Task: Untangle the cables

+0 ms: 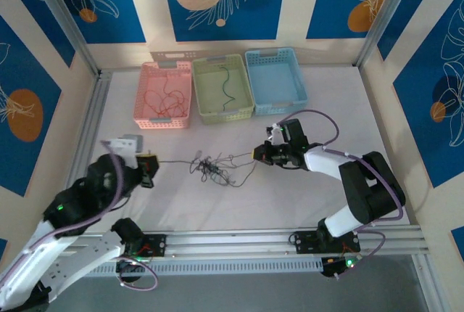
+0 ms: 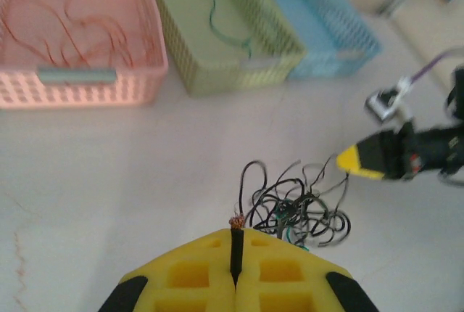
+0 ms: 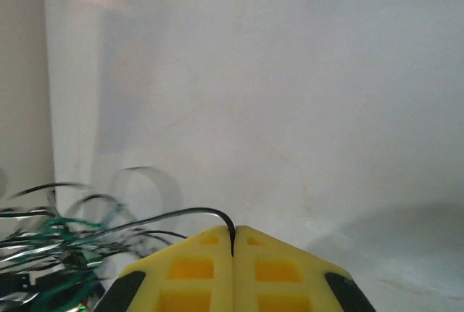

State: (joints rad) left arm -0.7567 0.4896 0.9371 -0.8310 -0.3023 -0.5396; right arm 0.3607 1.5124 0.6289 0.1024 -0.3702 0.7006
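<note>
Top view: we see one clump of cables (image 1: 212,167) mid-table (image 1: 304,196), with a strand stretched left to right between the left gripper (image 1: 152,162) and the right gripper (image 1: 255,156); three baskets (image 1: 226,116) line the far edge.
Left wrist: our left gripper pinches a black strand's coppery tip, the clump lying just beyond.
Right wrist: our right gripper clamps one black strand; green wires sit lower left.
</note>
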